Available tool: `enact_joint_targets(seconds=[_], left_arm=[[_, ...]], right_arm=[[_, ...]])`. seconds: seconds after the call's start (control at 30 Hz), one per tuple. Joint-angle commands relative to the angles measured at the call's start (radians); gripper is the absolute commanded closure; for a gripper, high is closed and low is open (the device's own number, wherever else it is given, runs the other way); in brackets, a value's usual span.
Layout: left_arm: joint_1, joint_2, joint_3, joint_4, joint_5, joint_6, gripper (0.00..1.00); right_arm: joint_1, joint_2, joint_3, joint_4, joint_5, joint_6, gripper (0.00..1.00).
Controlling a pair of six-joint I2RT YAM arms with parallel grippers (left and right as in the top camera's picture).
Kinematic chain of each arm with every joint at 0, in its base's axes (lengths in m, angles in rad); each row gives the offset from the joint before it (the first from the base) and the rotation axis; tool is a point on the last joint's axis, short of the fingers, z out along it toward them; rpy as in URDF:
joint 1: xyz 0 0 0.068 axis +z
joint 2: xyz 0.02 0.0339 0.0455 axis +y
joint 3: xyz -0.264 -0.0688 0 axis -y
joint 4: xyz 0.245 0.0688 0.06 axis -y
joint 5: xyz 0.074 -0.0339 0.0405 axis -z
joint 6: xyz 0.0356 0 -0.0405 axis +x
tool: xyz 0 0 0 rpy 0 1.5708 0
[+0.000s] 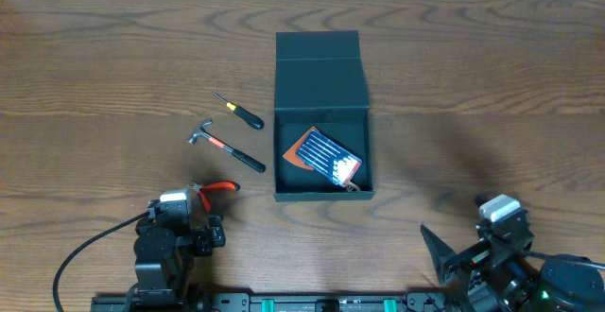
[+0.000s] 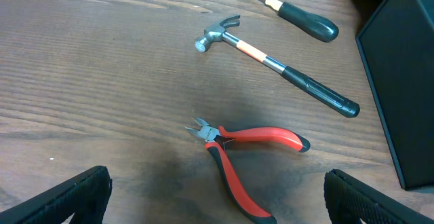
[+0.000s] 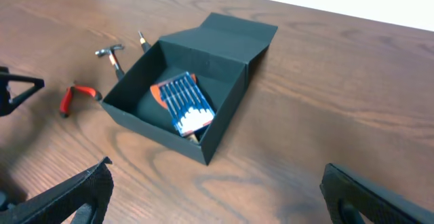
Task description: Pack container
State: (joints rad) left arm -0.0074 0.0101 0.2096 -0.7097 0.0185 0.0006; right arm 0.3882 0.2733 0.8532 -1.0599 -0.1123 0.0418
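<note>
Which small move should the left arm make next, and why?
Probably lower the left hand onto the pliers and close on them. The hand is open and the pliers lie just ahead of it, outside the open box. The hammer and screwdriver lie farther away.

The container (image 1: 324, 113) sits mid-table (image 1: 492, 66), its lid flap open on the far side, and a flat pack (image 1: 324, 157) lies inside it toward the near right corner. Left of it lie three tools, none touching: a screwdriver (image 1: 238, 111) farthest back, a hammer (image 1: 225, 146) in front of that, and pliers (image 1: 216, 188) nearest, just ahead of the left gripper (image 2: 217, 207). The right gripper (image 3: 217, 203) sits by the near edge, well off to the container's right.
</note>
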Motion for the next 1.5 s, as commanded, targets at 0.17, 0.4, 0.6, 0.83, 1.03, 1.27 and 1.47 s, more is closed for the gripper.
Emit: enact_joint_targets(seconds=[0.17,0.4,0.6,0.83,1.03,1.27,1.47], left_arm=[[0.002,-0.006,0.002,0.001,-0.012,0.006,0.02],[0.002,0.001,0.004,0.002,-0.013,0.007,0.01],[0.002,0.15,0.13,0.029,0.056,-0.006,0.01],[0.002,0.547,0.498,-0.027,0.066,-0.196,0.01],[0.002,0.835,0.751,-0.091,0.067,-0.377,0.01],[0.002,1.072,0.808,-0.15,0.067,-0.585,0.01],[0.002,1.252,0.808,-0.241,0.081,-0.759,0.01]], right_arm=[[-0.008,-0.003,-0.006,-0.096,0.0,0.013,0.01],[-0.008,-0.003,-0.006,-0.1,0.0,0.013,0.01],[-0.008,-0.003,-0.006,-0.1,0.0,0.013,0.01],[-0.008,-0.003,-0.006,-0.1,0.0,0.013,0.01],[-0.008,-0.003,-0.006,-0.1,0.0,0.013,0.01],[-0.008,-0.003,-0.006,-0.1,0.0,0.013,0.01],[-0.008,-0.003,-0.006,-0.1,0.0,0.013,0.01]])
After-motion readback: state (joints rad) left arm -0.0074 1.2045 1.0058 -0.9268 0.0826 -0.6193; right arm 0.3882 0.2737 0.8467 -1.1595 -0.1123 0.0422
